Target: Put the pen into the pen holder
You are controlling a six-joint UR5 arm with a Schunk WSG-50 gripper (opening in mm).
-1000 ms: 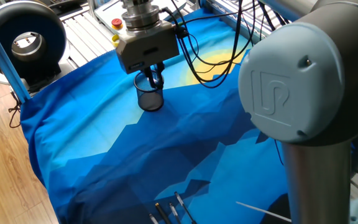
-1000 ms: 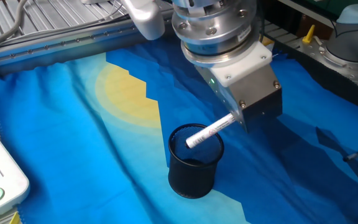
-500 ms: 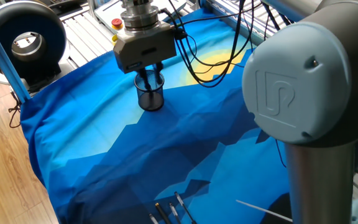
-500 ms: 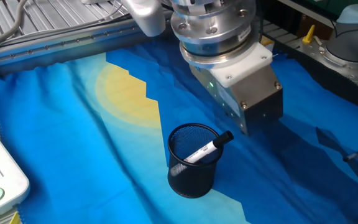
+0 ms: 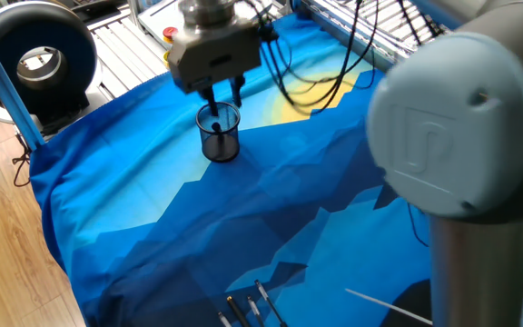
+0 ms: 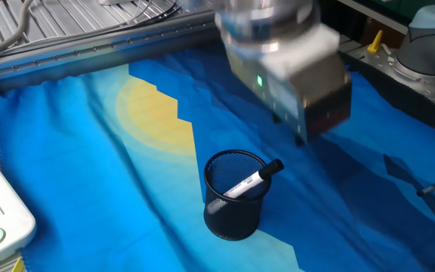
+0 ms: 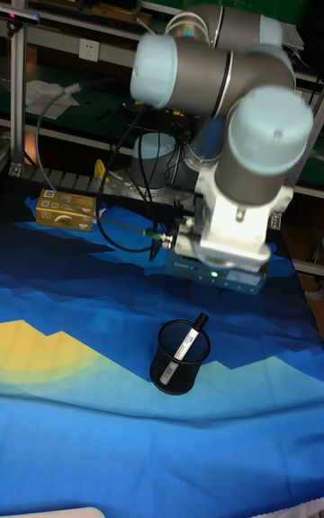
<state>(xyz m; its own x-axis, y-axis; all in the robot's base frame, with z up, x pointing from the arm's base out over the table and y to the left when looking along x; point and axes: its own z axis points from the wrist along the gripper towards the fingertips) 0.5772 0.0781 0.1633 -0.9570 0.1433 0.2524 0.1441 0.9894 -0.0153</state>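
The pen (image 6: 252, 179) is leaning inside the pen holder (image 6: 235, 196), its black cap resting over the rim. The pincer (image 5: 222, 92) is hanging just above the holder, fingers parted and gripping nothing.

Table: covered by blue cloth (image 5: 243, 227) with yellow patch. On cloth: 1 black mesh pen holder (image 6: 235, 204), upright; dark pens (image 5: 248, 309) grouped; 1 thin white rod (image 5: 384, 306).
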